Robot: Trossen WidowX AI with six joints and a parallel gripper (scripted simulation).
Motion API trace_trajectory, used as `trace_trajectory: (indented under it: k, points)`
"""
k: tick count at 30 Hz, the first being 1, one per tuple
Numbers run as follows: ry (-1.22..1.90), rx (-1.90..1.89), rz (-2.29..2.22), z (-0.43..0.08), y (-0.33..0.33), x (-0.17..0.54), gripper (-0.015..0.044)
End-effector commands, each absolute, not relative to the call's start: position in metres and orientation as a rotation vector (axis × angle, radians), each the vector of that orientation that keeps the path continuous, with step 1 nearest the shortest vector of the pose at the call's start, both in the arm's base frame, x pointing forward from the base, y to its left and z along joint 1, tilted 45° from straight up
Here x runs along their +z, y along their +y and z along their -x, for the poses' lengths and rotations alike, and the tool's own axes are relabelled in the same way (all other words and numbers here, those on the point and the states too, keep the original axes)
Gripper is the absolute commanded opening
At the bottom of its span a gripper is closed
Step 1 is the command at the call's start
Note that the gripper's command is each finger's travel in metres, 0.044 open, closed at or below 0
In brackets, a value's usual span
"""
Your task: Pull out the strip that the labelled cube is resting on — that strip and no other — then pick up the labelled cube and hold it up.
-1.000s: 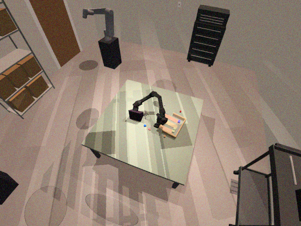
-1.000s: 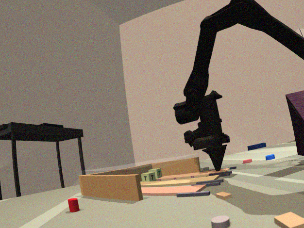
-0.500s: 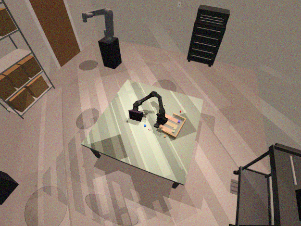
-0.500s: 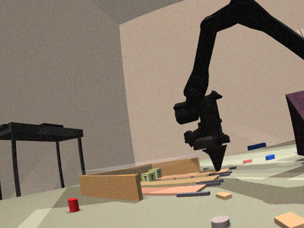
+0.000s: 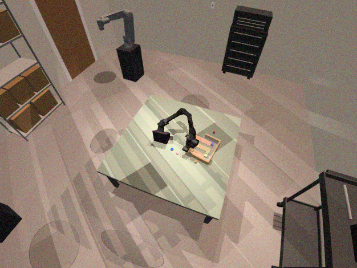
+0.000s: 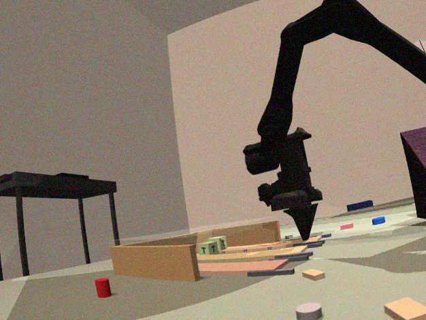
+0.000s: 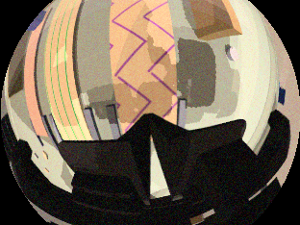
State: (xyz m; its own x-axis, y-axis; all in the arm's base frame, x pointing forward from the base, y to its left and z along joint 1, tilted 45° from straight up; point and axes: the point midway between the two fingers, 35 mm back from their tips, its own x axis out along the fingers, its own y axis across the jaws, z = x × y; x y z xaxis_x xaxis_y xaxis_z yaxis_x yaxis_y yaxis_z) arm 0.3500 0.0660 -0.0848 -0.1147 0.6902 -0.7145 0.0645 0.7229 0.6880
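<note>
My gripper [image 5: 185, 149] [image 6: 305, 238] [image 7: 148, 117] is shut and empty, its tips low over the outer end of the zigzag strip [image 5: 197, 153] [image 6: 263, 246] [image 7: 137, 58]. The green-lined yellow strip [image 5: 202, 147] [image 6: 254, 255] [image 7: 71, 91] and the salmon strip [image 5: 204, 140] [image 6: 240, 266] [image 7: 33, 67] lie beside it. A green cube marked T [image 6: 207, 248] stands inside the tray, with another green cube [image 6: 222, 242] behind it, also marked T. In the top view a yellow-green cube [image 5: 205, 155] is at the zigzag strip's inner end and a purple cube [image 5: 212, 143] is on the salmon strip.
The wooden tray [image 5: 215, 151] [image 6: 154, 262] has raised walls around the strips' inner ends. Dark bars [image 6: 270, 272] flank their outer ends. A red cylinder [image 5: 214, 132] [image 6: 103, 287], a blue disc [image 5: 171, 149] [image 6: 378, 220] and a pink piece [image 5: 177, 153] [image 6: 346, 226] lie outside the tray.
</note>
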Motion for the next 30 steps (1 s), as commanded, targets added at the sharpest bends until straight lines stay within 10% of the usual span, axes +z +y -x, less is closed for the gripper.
trace_trajectory:
  k: [1, 30]
  points:
    - [1.619, 0.595, -0.626, -0.350, 0.068, -0.086, 0.0000]
    - [1.621, 0.595, -0.627, -0.314, 0.067, -0.083, 0.0000]
